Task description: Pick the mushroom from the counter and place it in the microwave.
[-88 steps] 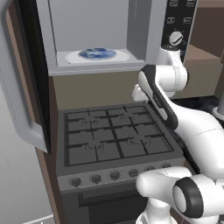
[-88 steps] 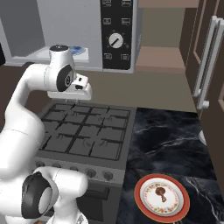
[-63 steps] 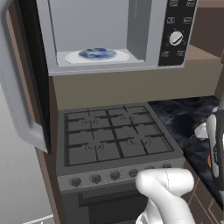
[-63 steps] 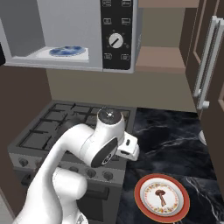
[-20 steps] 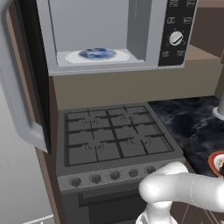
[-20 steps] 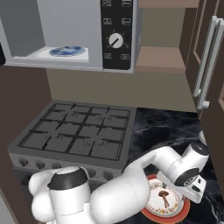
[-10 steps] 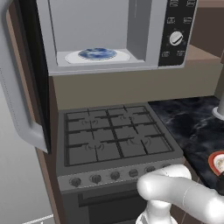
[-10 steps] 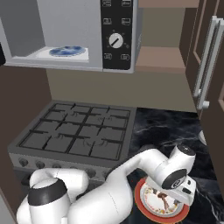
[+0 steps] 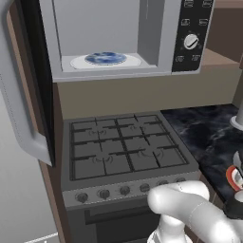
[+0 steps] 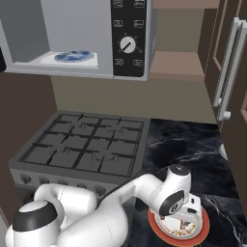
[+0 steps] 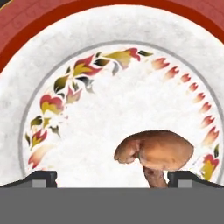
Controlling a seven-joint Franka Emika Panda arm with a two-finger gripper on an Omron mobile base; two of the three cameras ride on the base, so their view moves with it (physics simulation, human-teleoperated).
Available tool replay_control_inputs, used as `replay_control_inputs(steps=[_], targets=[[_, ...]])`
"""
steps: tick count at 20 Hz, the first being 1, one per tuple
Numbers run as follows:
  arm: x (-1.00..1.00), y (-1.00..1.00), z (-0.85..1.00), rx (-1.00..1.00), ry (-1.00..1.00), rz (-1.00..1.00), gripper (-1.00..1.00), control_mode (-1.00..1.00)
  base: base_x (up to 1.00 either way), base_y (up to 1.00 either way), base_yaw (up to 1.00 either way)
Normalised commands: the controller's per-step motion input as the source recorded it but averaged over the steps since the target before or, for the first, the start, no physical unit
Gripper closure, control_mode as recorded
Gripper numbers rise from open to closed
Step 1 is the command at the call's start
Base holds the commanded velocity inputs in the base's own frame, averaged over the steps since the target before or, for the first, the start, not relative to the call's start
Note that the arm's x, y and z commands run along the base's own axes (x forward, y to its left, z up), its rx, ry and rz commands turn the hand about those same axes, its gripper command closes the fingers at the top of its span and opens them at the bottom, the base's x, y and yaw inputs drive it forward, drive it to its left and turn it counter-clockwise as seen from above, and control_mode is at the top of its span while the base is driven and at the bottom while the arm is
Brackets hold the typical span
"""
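Right up close in your hand view, the mushroom [image 11: 156,153] is lying on the white centre of the red-rimmed plate [image 11: 52,26], brown cap toward the middle and its stem running down to the bottom edge. Your gripper [image 11: 112,178] is spread wide, with one dark fingertip [image 11: 40,176] off to the left over bare plate and the other sitting just right of the stem. The mushroom sits in the gap, closer to the right tip than the left, and nothing is pinched. I can't tell from this angle if that right tip is actually touching it.

From the right base view, your hand is down over the plate [image 10: 202,226], which sits on the black marbled counter [image 10: 188,144] near its front edge, right of the gas hob [image 10: 82,144]. The arm covers most of the plate there, so the mushroom itself is partly hidden.

In the left base view you just catch a sliver of the plate [image 9: 233,175] at the right edge.

Further back and up, the microwave [image 9: 156,38] has its door [image 9: 23,95] swung open to the left, with a blue patterned plate [image 9: 105,58] on the white turntable [image 9: 130,61] inside.
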Motion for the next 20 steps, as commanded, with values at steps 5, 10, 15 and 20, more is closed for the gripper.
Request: replay_control_inputs(steps=[5,10,15,20], targets=[[0.07,-0.31,-0.06,0.00,-0.01,0.21,-1.00,-1.00,0.00,0.00,0.00],[-0.01,-0.12,-0.04,0.00,0.00,0.23,1.00,-1.00,0.00,0.00,0.00],[-0.05,-0.03,-0.01,0.04,0.00,0.19,1.00,-1.00,0.00,0.00,0.00],[-0.14,0.00,0.02,0.08,0.00,0.09,1.00,-1.00,0.00,0.00,0.00]])
